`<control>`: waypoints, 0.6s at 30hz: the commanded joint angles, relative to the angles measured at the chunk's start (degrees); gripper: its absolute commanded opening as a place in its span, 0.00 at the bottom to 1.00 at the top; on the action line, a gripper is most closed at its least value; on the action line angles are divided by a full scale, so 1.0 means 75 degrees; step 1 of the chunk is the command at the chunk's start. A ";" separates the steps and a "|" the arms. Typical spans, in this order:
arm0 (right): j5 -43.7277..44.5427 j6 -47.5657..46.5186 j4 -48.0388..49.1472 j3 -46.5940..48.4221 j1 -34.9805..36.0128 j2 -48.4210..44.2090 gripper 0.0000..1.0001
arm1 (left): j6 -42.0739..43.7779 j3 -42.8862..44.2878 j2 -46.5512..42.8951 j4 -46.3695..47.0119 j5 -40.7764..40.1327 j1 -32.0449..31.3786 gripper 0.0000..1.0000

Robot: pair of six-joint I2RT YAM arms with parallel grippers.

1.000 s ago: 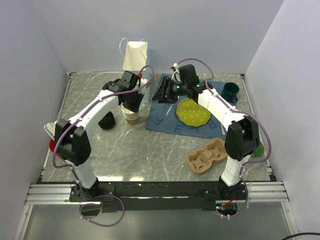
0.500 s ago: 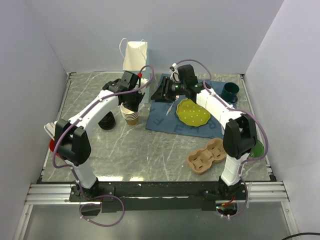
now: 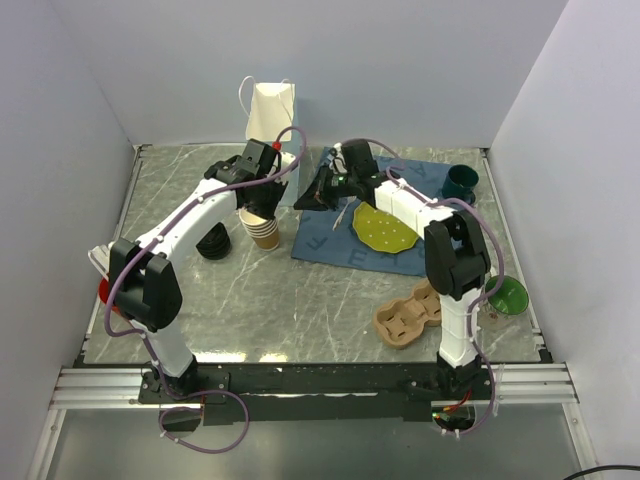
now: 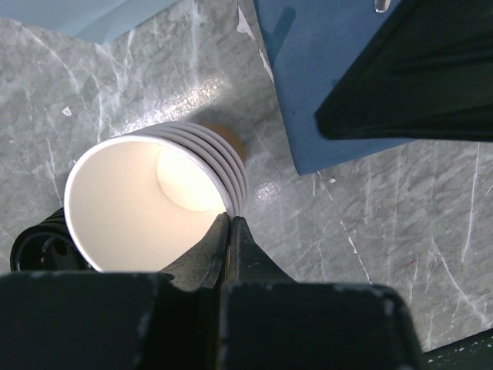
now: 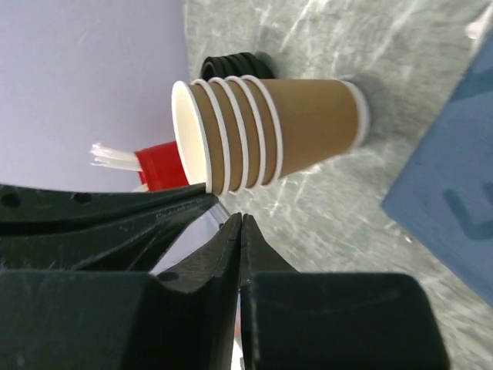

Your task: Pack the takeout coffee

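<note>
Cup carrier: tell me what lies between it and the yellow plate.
Top view: the blue cloth, then bare tabletop; nothing else between yellow plate and cup carrier.

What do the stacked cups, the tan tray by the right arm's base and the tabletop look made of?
Stacked cups: likely paper; matt brown walls, rolled white rims, cream inside.
Tan tray: probably moulded pulp; dull, soft-edged wells.
Tabletop: grey with white veining, slight sheen; stone or printed laminate, cannot tell.
</note>
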 commanded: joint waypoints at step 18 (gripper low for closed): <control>-0.0391 0.0671 0.0295 0.1423 0.0430 0.0915 0.04 | -0.0049 0.0575 -0.0001 0.0235 -0.0115 0.0059 0.01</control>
